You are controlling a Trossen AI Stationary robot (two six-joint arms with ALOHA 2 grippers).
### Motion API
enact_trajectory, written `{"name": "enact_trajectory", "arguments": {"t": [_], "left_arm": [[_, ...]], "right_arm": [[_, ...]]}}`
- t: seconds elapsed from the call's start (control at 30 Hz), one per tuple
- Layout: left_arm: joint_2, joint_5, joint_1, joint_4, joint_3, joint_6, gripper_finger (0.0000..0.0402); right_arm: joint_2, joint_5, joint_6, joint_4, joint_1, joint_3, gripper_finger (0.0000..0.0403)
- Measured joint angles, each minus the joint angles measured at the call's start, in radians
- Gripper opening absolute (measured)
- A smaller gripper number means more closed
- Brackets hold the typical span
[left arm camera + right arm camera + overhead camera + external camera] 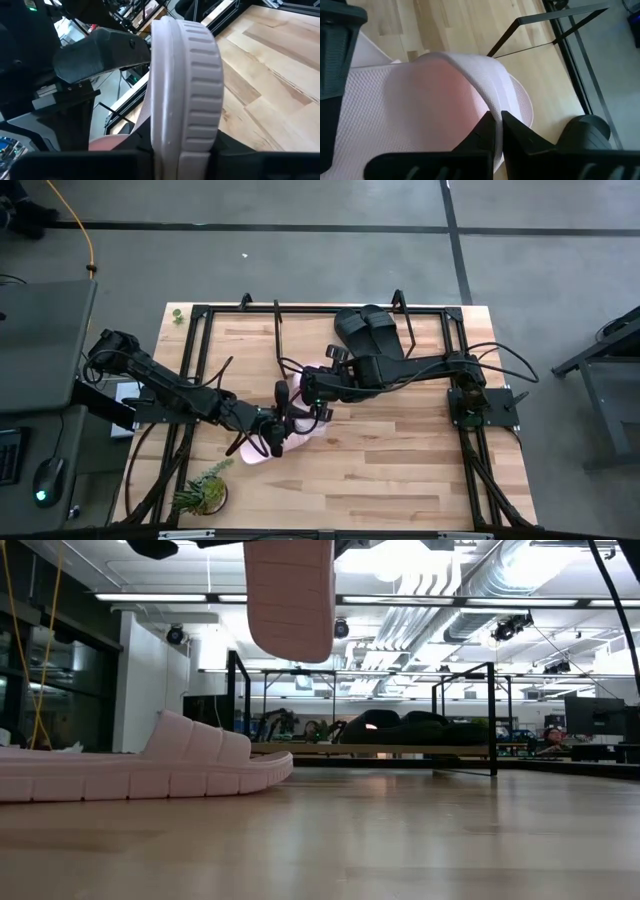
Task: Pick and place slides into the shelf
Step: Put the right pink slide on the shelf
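One pale pink slide (290, 595) hangs in the air over the table's middle, between my two grippers. My right gripper (498, 127) is shut on its strap, and my left gripper (182, 162) has its sole (185, 75) between its fingers. In the high view my left gripper (275, 432) comes from the left and my right gripper (312, 388) from the right. A second pink slide (140, 768) lies sole-down on the table below them. Two black slides (370, 330) rest on the shelf (400, 748) at the far edge. My left gripper has one end of the sole (182, 145) between its two fingers, one on each flat face. The sole stands on edge, its ribbed side wall toward the wrist camera. The fingers come nearly level from the table's left. The slide is clear of the table. My right gripper pinches the strap's edge (490, 107) between its two shut fingertips. The fingers slant down from the table's right side. The slide hangs below them, lifted clear, its lower end (295, 650) high over the table.
A black frame (200, 310) runs around the table. A small potted plant (205, 490) stands at the near left corner. Bare wood (400, 465) lies open at the near right. The shelf's left half (300, 330) holds nothing.
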Motion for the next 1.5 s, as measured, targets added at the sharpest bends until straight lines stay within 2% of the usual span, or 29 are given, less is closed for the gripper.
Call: {"name": "enact_trajectory", "arguments": {"t": [0.2,0.4,0.6,0.77,1.0,1.17,1.27,1.5], "left_arm": [[0.0,0.001,0.0,-0.002,0.0,-0.013,0.0056],[0.002,-0.004,0.001,-0.02,-0.002,-0.02,0.0098],[0.002,-0.006,0.001,-0.026,-0.002,-0.026,0.0066],[0.001,-0.069,0.001,-0.047,-0.002,-0.025,0.0053],[0.001,-0.133,0.001,-0.128,-0.002,0.05,0.0081],[0.001,-0.132,0.001,-0.142,-0.002,0.08,0.0052],[0.001,-0.126,0.001,-0.143,-0.002,0.112,0.0052],[0.026,-0.131,0.001,-0.145,-0.001,0.184,0.0061]], "right_arm": [[0.0,-0.068,0.0,0.003,-0.011,0.0,0.0037],[0.0,-0.057,-0.01,0.006,-0.015,0.0,0.0091],[0.0,0.002,-0.031,0.002,-0.015,0.01,0.0125],[0.0,0.062,-0.068,-0.001,-0.015,0.069,0.013],[-0.004,0.108,-0.083,-0.026,-0.015,0.19,0.013],[-0.021,0.111,-0.117,-0.029,-0.014,0.18,0.013],[-0.021,0.091,-0.096,-0.055,-0.014,0.18,0.013],[-0.021,-0.026,-0.075,-0.075,0.012,0.18,0.013]]}}
